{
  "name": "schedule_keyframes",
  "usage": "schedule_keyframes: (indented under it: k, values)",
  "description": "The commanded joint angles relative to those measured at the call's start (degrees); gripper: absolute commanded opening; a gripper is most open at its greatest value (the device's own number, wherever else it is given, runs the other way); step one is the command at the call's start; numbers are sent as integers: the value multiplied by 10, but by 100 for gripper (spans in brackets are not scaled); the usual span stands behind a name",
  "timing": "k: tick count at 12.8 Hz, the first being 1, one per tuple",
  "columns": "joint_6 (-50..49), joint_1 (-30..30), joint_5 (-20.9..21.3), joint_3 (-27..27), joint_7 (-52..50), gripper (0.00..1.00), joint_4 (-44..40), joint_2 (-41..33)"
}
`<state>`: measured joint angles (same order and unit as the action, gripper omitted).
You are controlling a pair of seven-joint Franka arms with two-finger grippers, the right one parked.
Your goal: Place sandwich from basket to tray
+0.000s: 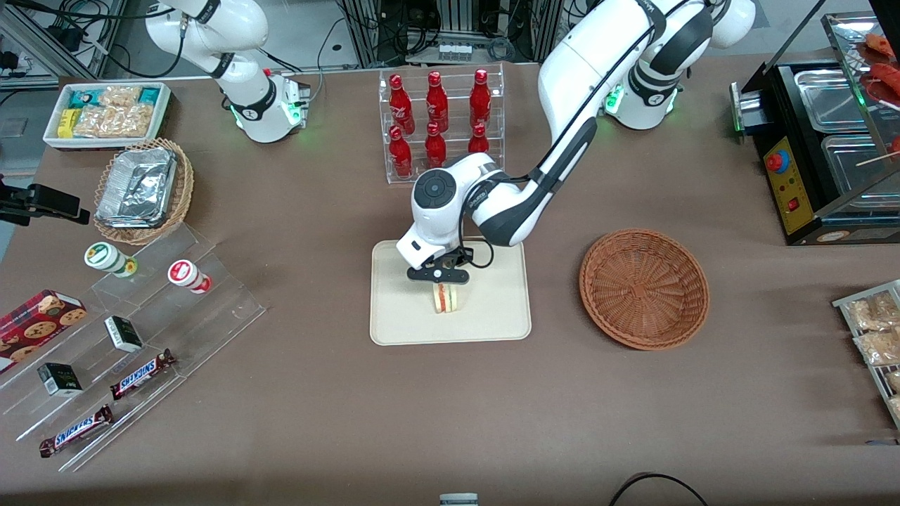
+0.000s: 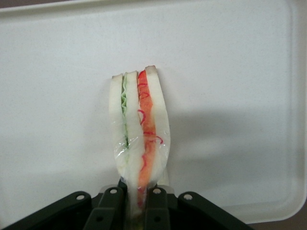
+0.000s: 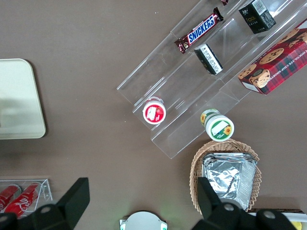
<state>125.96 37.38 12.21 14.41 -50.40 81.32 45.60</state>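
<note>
Front view, items named in order across the brown tabletop (image 1: 295,422), each placed relative to the tray. White bin of snack packets (image 1: 107,112) and tan wicker basket of foil containers (image 1: 143,190): toward the parked arm's end of the tabletop, well apart from the tray and farther from the front camera than it. Clear stepped display (image 1: 133,337) with two small jars, small boxes, a cookie box and two chocolate bars: also toward that end, some of it nearer the camera than the tray. Rack of red bottles (image 1: 439,123): farther from the camera than the tray, near it. Tray (image 1: 492,316): cream, rectangular, flat on the tabletop at mid-table. End effector (image 1: 441,280): directly above the tray, fingers closed narrowly on the sandwich (image 1: 444,299). Sandwich: a wrapped wedge standing on edge, its lower edge on or just above the tray surface; contact cannot be told. Basket (image 1: 643,288): reddish-brown, round, beside the tray toward the working arm's end, apart from it. Metal food warmer (image 1: 823,140): farther still toward that end.

Left wrist view: the sandwich (image 2: 139,134) shows white bread with green and orange-red layers against the tray (image 2: 240,72), pinched between the black fingers (image 2: 156,206).
</note>
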Motion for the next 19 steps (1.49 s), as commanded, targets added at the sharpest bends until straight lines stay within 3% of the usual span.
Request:
schedule_keyframes:
  k: [1,4,7,13,16,19]
  values:
    - [-6,8,10,-8,-14,100,-21,7]
    - [-12,3,6,-8,-15,100,-21,-23]
    - [-84,-3,2,-9,-15,100,-20,-90]
    - [-213,-128,-56,-6,30,100,7,-243]
    - [-245,-193,-58,-8,55,100,44,-305]
    - [-264,-268,-61,-7,143,100,87,-365]
